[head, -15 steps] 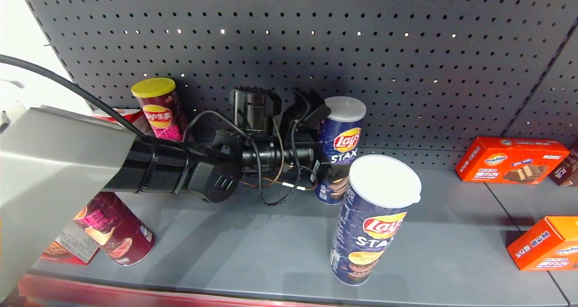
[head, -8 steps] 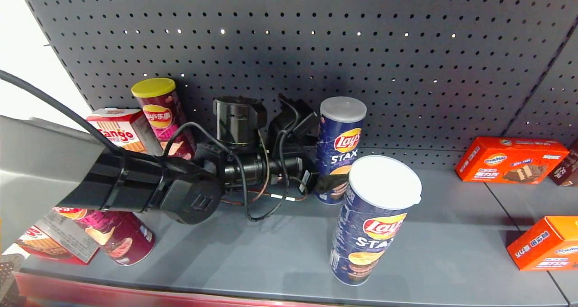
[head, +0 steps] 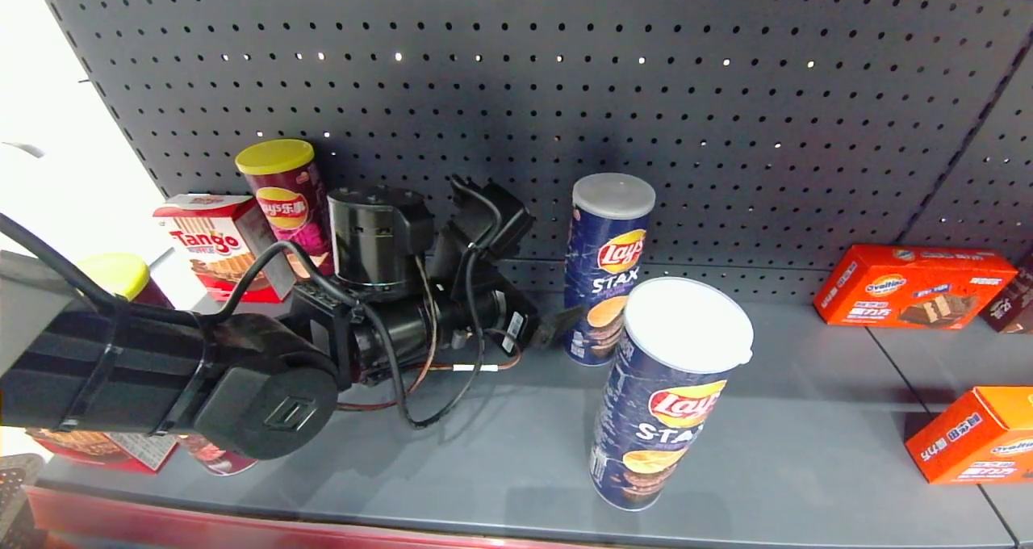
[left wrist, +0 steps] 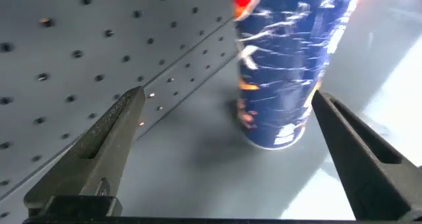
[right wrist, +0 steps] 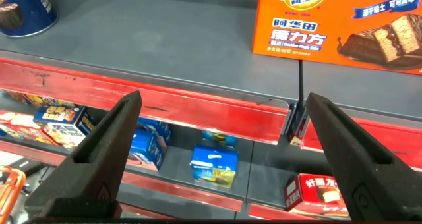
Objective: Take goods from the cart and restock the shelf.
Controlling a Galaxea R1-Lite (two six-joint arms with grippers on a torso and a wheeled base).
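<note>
The rear blue can [head: 607, 270] at centre frame is judged placed, left gripper [left wrist: 227, 97] and right gripper [right wrist: 221, 99] both spread empty; a fresh cart pick is called for

1. The left arm [head: 242, 363] covers most of a maroon can [head: 216, 457] standing at the shelf's front, and much of the red box [head: 81, 446] beside it.
2. That yellow-lidded can [head: 115, 273] peeks from behind the arm, its body hidden.
3. In the left wrist view, the blue can [left wrist: 283, 66] is blurred, its upper part cut off by the frame.
4. The head view's right edge crops an orange box [head: 976, 436] and a dark brown box [head: 1018, 305].
5. In the right wrist view, the lower-shelf boxes [right wrist: 214, 166] include blue ones and a red one.
</note>
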